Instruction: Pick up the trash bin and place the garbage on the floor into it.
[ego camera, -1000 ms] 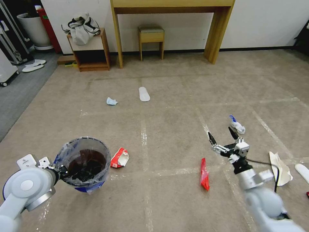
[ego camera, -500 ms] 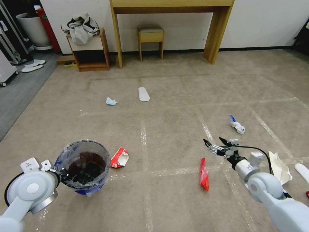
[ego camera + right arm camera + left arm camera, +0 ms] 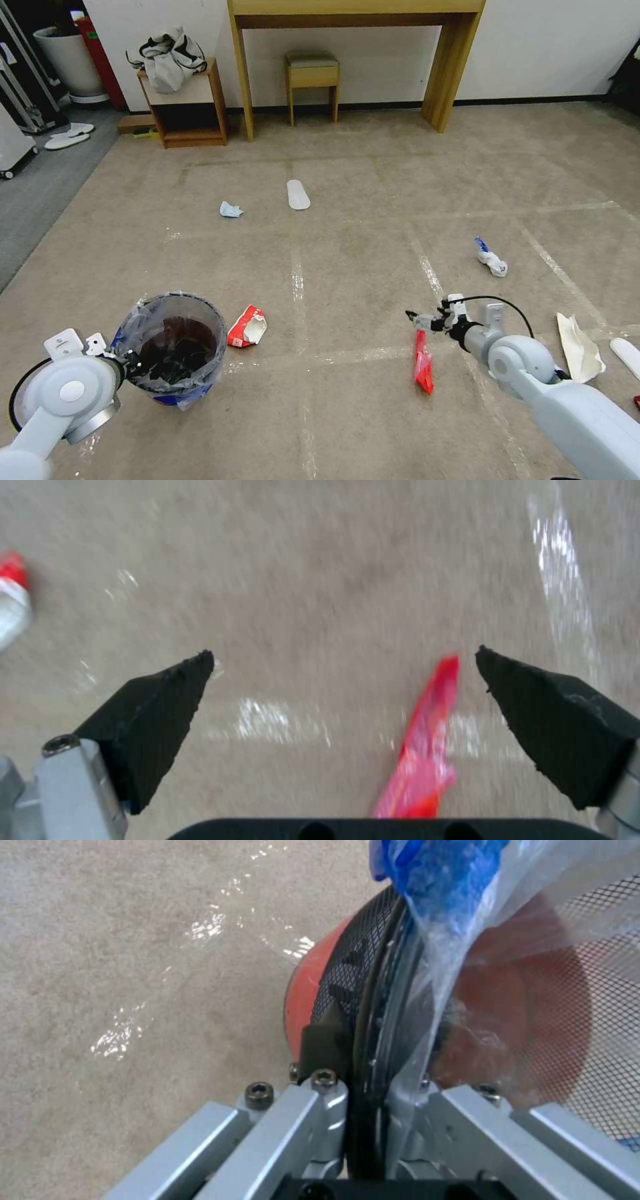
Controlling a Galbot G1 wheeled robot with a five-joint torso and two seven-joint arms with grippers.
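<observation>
The trash bin (image 3: 177,343), a red bucket with a bluish bag liner, hangs just above the floor (image 3: 347,267) at the lower left. My left gripper (image 3: 129,363) is shut on its near rim; the left wrist view shows the gripper (image 3: 371,1075) clamping the bin's rim (image 3: 308,990) and the liner. My right gripper (image 3: 424,320) is open and low over the top end of a red wrapper (image 3: 422,360). In the right wrist view, the wrapper (image 3: 423,750) lies near one fingertip of the open gripper (image 3: 343,652). A red-and-white carton (image 3: 248,327) lies beside the bin.
More garbage lies around: a blue face mask (image 3: 231,210), a white slipper (image 3: 298,194), a white-blue wrapper (image 3: 491,257), white paper (image 3: 580,347). A wooden desk (image 3: 357,13), a stool (image 3: 313,73) and a side cabinet (image 3: 183,107) stand by the far wall.
My right arm has swung down and to the left, bringing the open gripper from beside the white-blue wrapper to the red wrapper's top end. The bin has sunk slightly.
</observation>
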